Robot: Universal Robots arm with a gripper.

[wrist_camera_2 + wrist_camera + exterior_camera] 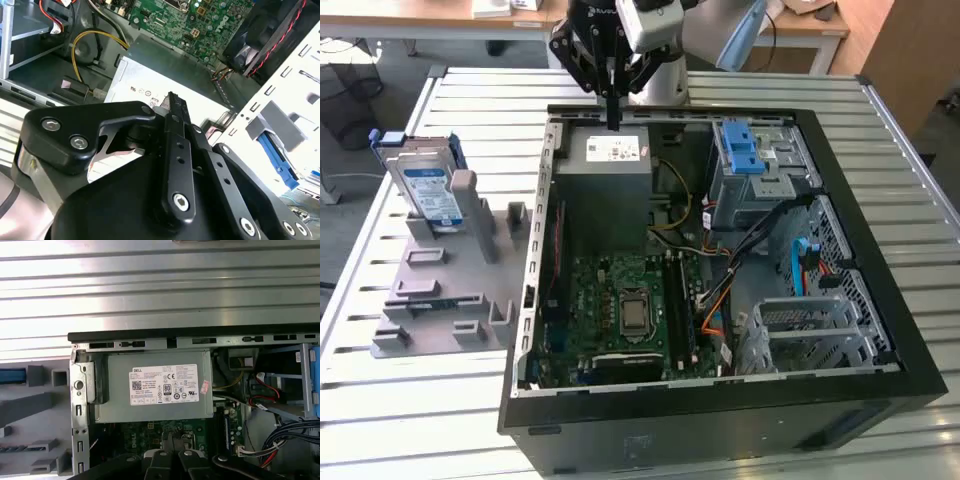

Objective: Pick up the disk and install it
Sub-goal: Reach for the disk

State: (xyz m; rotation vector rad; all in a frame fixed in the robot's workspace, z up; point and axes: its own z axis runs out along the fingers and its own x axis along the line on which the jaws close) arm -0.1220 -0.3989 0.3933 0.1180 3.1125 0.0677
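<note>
I see my tool (612,121) pressed together and empty, just above the power supply (610,168). The disk (428,192) stands in its grey rack (440,290), well apart.

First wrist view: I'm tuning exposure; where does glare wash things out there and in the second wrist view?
First wrist view: table slats glare nearly white; the power supply's sticker is evenly lit. Second wrist view: the claw is dark up close, the slats beside it blown out.
</note>
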